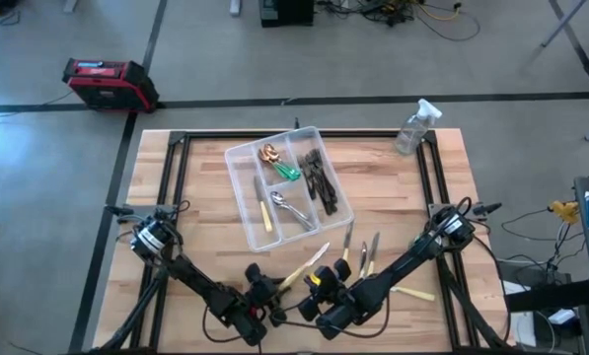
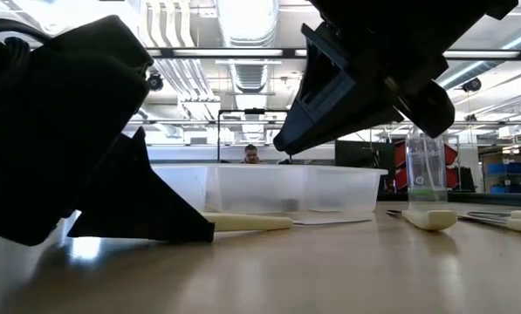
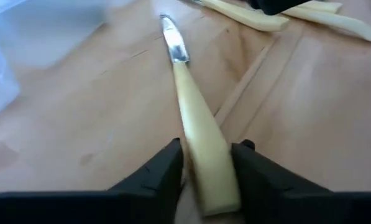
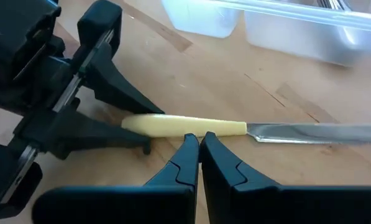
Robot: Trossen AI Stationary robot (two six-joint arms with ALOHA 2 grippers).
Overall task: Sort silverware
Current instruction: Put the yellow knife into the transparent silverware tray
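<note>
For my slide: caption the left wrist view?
Left hand straddling a cream-handled knife on the wooden table.

knife handle end hidden between tool fingers, tray contents too small

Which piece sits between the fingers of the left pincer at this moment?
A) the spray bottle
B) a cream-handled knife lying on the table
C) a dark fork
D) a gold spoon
B: in the left wrist view the left pincer straddles the handle of the cream-handled knife, which lies flat on the wooden table with its blade pointing away.
</note>
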